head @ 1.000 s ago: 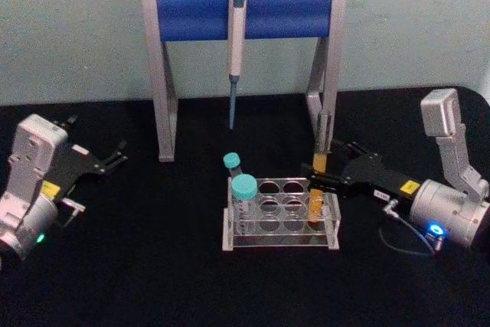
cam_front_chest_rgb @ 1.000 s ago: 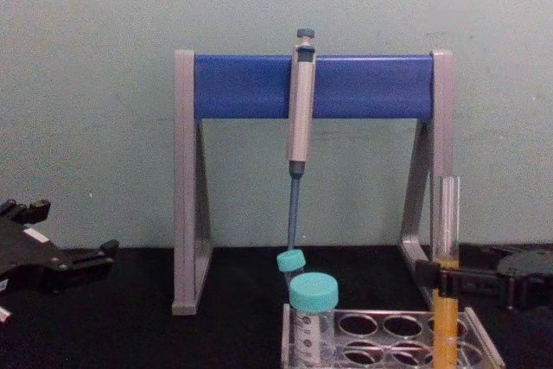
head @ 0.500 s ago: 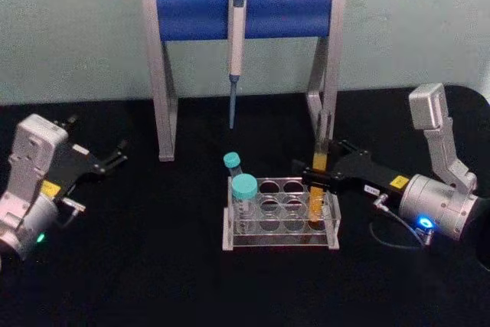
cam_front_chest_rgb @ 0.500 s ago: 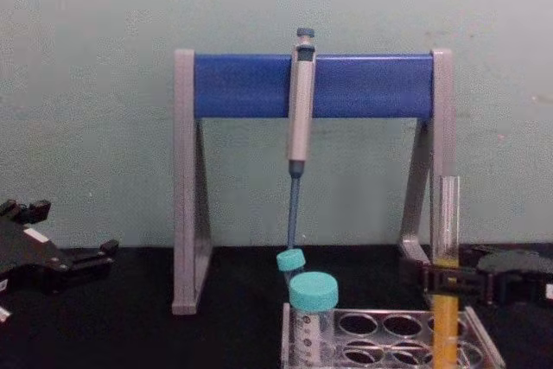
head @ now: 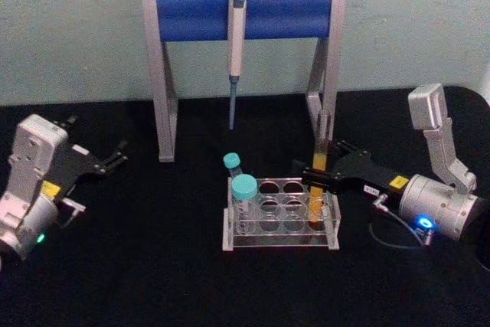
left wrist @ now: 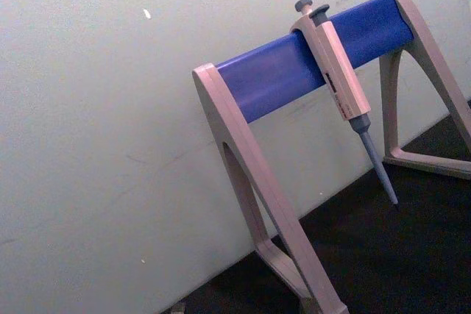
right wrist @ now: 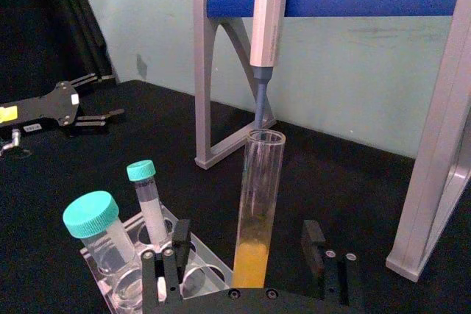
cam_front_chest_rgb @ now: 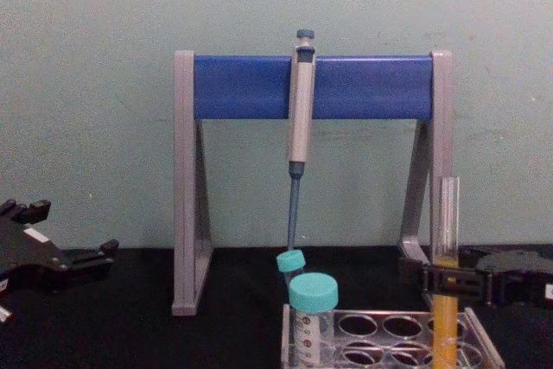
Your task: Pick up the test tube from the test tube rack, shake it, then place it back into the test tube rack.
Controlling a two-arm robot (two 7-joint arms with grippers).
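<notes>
Head view: the right gripper (head: 315,176) has edged left since a second ago and straddles the test tube (head: 316,206), upright in the test tube rack's (head: 279,244) right-end column. The left gripper (head: 116,157) sits unmoved at far left, fingers apart.
Right wrist view: gaps show on both sides of the tube, so it is unclamped.
Chest view: the tube's height is unchanged.

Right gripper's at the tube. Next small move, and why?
Probably close the right gripper on the test tube: its fingers stand open on either side of the glass, and the tube sits upright in the rack. The left gripper is parked far left.
</notes>
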